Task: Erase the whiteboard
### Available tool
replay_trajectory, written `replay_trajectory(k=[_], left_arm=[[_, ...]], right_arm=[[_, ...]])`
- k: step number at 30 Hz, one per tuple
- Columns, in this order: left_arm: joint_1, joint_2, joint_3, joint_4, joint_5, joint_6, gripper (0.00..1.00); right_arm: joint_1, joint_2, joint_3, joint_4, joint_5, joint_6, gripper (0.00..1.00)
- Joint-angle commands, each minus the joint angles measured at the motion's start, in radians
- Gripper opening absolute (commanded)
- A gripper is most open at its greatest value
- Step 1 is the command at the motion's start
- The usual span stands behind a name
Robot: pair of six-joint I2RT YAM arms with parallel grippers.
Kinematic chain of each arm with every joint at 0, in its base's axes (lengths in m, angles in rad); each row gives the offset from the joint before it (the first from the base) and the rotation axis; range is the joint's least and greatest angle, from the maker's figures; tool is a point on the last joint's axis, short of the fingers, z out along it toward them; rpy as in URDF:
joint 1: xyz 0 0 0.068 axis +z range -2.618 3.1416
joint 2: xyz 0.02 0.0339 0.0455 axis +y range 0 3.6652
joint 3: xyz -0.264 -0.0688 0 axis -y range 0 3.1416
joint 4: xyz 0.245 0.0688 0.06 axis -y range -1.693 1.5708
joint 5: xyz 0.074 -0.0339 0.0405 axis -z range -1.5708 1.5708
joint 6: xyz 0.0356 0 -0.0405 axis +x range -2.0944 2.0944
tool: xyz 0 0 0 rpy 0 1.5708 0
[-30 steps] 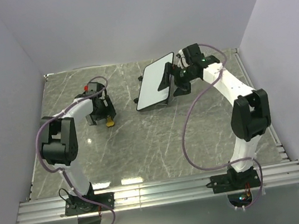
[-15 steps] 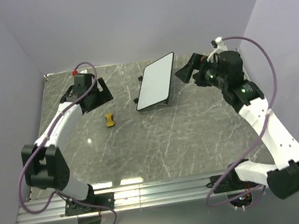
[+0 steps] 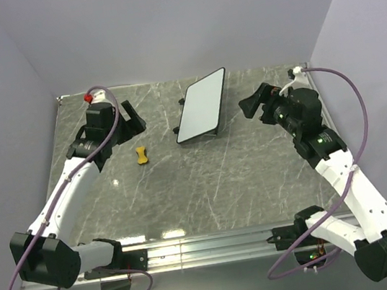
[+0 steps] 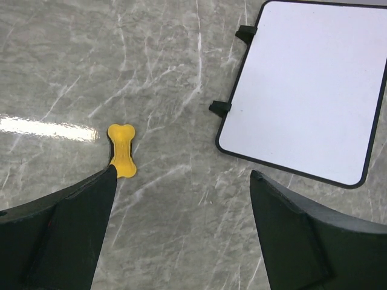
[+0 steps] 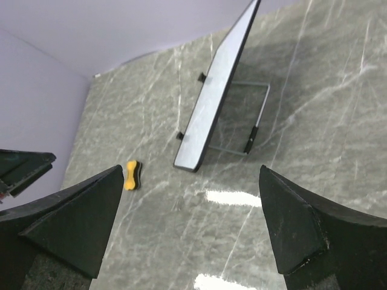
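Both arms have pulled back from where they stood a second ago: the left gripper [image 3: 126,121], then down over the eraser [image 3: 141,155], now hangs up and to the left of the whiteboard [image 3: 202,105]. The right gripper [image 3: 251,104], then at the board's right edge, now sits off to that side, apart from it. Each has its jaws spread wide and holds nothing.

The whiteboard stands propped on its wire stand, tilted back, towards the far middle of the table [image 3: 207,187]. Its face shows plain white in the left wrist view, so the wiping looks finished. The yellow eraser lies flat and alone, left of the board and nearer than it, likely set down as done with.

Underfoot is grey veined marble with glossy glare patches, enclosed by pale lavender walls [image 3: 161,26].
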Motion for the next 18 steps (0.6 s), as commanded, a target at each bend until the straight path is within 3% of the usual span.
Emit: replay_trajectory(k=[1, 18], left_arm=[[0.0, -0.002, 0.048, 0.014, -0.034, 0.016, 0.94], [-0.048, -0.024, 0.062, -0.023, -0.079, 0.022, 0.94]], right_arm=[[0.002, -0.033, 0.0, 0.074, 0.032, -0.029, 1.0], [0.009, -0.086, -0.044, 0.064, 0.02, -0.055, 1.0]])
